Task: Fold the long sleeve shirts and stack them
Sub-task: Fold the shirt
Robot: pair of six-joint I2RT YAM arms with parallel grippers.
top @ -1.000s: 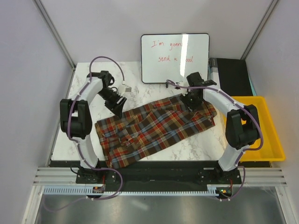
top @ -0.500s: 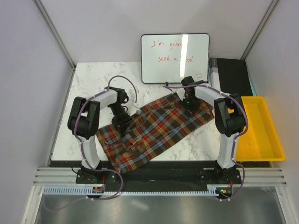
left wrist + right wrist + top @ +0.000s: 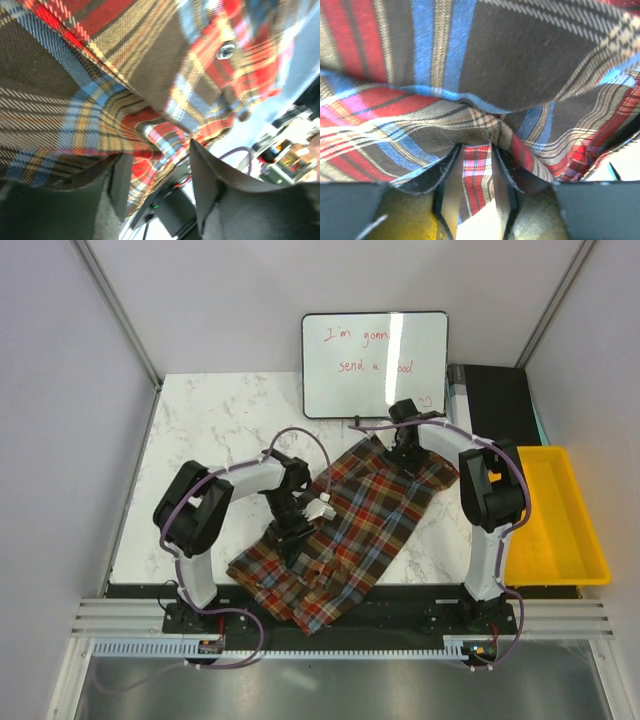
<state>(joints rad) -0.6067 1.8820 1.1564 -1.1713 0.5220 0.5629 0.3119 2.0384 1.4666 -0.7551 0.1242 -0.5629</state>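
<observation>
Right wrist: shirt (image 3: 470,75) at partly open right tool (image 3: 476,154)

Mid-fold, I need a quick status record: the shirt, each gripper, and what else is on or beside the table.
shirt: one plaid shirt lying diagonally on the marble table, its near-left end hanging over the near edge
left gripper: half open at a bunched fold near the shirt's middle
right gripper: partly open at the shirt's far-right end
fold: not finished, cloth rumpled
stack: none, only this shirt in view
other: whiteboard at the far edge; yellow bin to the right, apart from the shirt
</observation>
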